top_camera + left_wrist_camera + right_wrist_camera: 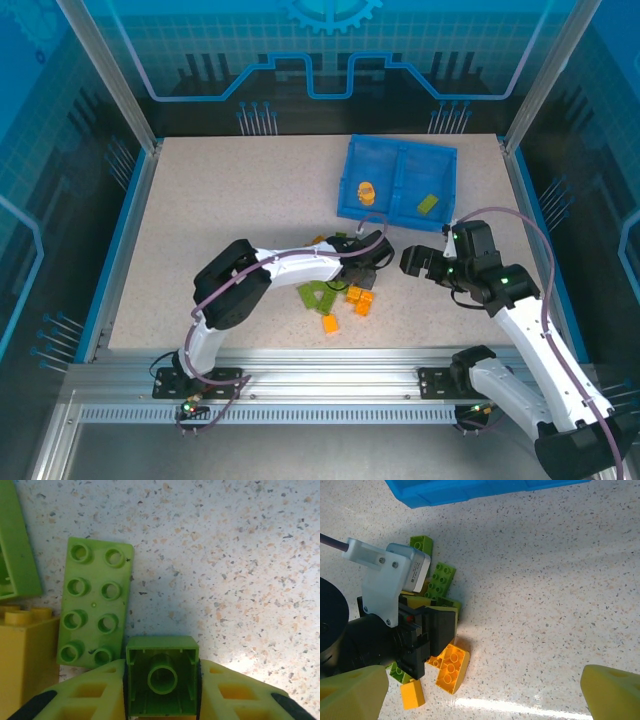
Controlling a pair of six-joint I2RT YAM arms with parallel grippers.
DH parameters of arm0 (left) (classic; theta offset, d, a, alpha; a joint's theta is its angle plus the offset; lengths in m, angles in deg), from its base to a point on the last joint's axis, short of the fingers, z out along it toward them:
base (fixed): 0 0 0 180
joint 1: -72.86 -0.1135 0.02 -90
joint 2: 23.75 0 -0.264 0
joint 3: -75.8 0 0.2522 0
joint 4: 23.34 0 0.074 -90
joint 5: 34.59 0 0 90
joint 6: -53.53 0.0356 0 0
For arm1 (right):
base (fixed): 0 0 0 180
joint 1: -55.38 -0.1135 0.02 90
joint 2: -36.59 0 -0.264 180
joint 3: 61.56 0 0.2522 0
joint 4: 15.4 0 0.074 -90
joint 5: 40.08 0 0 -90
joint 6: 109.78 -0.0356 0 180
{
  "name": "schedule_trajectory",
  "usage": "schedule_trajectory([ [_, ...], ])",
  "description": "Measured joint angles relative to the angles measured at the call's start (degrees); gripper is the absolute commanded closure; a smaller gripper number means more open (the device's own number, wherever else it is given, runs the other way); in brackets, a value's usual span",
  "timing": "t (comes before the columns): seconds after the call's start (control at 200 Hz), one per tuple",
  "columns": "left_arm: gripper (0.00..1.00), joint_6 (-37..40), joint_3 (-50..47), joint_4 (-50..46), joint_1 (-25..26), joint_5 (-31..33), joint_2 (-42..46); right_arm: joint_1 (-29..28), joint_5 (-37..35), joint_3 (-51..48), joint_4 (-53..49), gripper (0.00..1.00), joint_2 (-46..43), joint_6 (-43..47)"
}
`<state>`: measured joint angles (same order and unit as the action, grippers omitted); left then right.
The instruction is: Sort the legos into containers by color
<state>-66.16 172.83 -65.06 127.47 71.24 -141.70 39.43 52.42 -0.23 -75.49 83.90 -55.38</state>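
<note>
On the speckled table, toward the far right, a shallow blue tray is seen, split by a divider. One orange brick is lodged in the left compartment, and one green brick in the right compartment.

In front of the tray the left arm is stretched across to the middle of the table, and the right arm is bent in from the right. The left gripper is lowered onto the loose pile. Its jaws are clamped on a small green brick, pinched between the yellow fingers with the hollow underside turned to the wrist camera. The right gripper is held just to the right of the pile, its jaws spread wide with nothing between them.

The pile, orange and green mixed, is scattered on the table near the tray's front edge, outside both compartments. Just beside the held brick a flat green plate with eight studs is laid on the table. An orange block is set just to its left, and another green piece is cut off at the frame's edge.
</note>
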Motion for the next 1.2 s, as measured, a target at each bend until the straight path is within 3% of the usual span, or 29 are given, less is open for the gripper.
schedule_trajectory([
  [0.215,0.74,2.7,2.0,1.3,0.1,-0.7,4.1,0.0,-1.0,0.9,-0.1,0.0,-1.5,-0.4],
  [0.425,0.74,10.4,19.5,4.9,0.1,-0.8,1.0,0.0,-5.9,3.4,1.5,0.0,-6.3,-1.7],
  [0.66,0.74,19.1,42.3,8.4,-0.6,-0.6,-12.9,0.0,-10.9,3.5,1.8,0.0,-10.4,-3.3],
  [0.84,0.73,22.4,64.3,7.7,-3.1,0.5,-29.5,0.2,-13.2,3.5,1.5,0.0,-13.7,-4.2],
  [0.98,0.74,23.4,67.7,9.2,-5.6,0.8,-35.8,0.2,-14.1,3.5,0.8,0.0,-15.1,-4.6],
  [1.201,0.49,25.3,67.7,12.5,-7.0,-1.3,-39.2,0.2,-14.1,3.5,0.3,0.0,-15.2,-4.7],
])
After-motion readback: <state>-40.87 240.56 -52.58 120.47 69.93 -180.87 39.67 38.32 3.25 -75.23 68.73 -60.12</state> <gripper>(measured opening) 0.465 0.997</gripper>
